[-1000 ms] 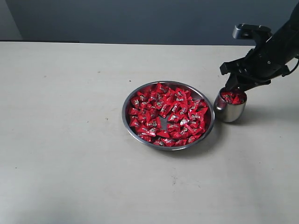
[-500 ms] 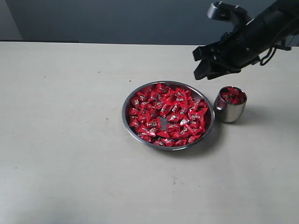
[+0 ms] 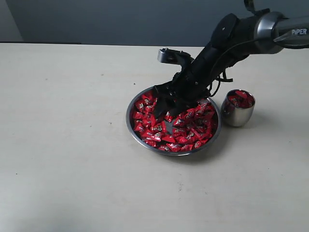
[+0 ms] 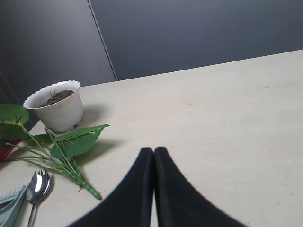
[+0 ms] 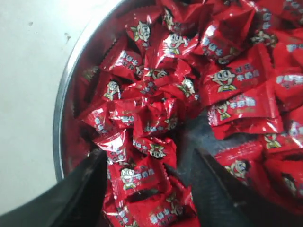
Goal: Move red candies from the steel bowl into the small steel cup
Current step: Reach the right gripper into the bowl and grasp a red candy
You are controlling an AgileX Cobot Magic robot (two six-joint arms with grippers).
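- Many red candies [image 3: 188,128] fill the steel bowl [image 3: 128,116], some sit in the small steel cup [image 3: 235,116] just beside it. Claws?
- Spread open, the right gripper [image 3: 166,104] moves above the bowl's candies; the left gripper [image 4: 154,152] is pressed closed.

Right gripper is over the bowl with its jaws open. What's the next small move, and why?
Likely lower the open jaws into the candies. The right gripper moves over the bowl, open, with several candies below its fingers and none pinched yet. Closing then should catch one or two for the lift to the cup beside the bowl.
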